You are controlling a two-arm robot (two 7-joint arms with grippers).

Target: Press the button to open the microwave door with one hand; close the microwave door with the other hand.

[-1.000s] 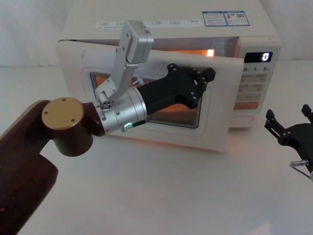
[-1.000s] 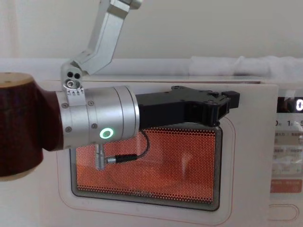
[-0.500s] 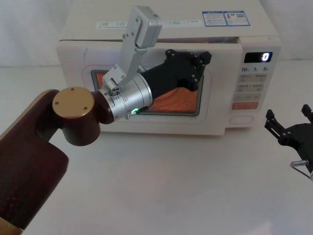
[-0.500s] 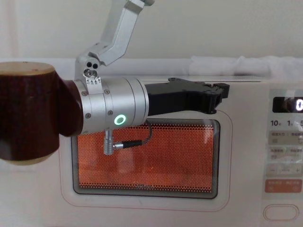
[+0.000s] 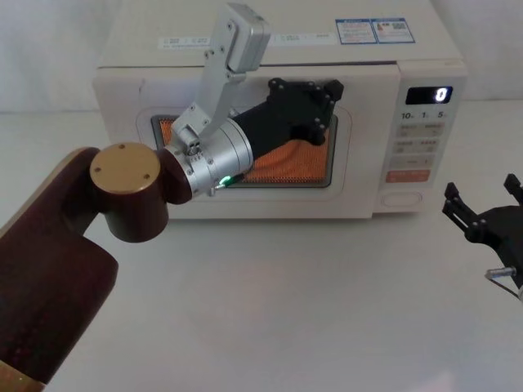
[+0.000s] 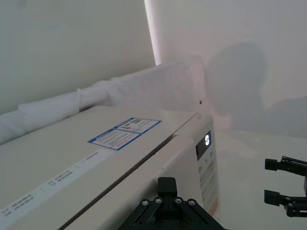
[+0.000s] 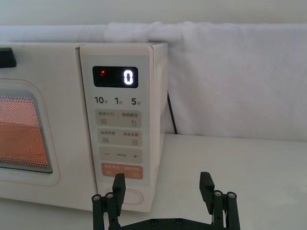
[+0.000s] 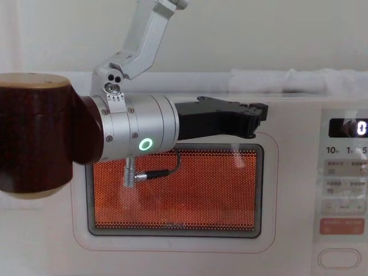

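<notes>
The microwave door (image 5: 270, 204) lies almost flush with the cream-white oven, its window glowing orange. My left gripper (image 5: 319, 88), black and angular behind a silver wrist with a green ring, is shut and rests against the door's upper right part; the chest view shows the gripper (image 8: 257, 114) just above the window, on the door (image 8: 287, 201). The left wrist view looks over the shut gripper (image 6: 166, 184) and along the oven's top. The button (image 5: 400, 198) is the wide pill-shaped key at the keypad's bottom. My right gripper (image 5: 482, 192) hangs open to the right of it, apart from the button (image 7: 129, 196).
The keypad panel (image 5: 425, 139) shows a lit 0 on its display and an orange-red key (image 5: 407, 175) above the button. A white cloth (image 7: 230, 76) lies along the wall behind the oven. The white table (image 5: 310, 310) stretches out in front.
The door has swung from ajar to nearly closed, with my left gripper moving in with it toward the oven. The right gripper has stayed where it was.
</notes>
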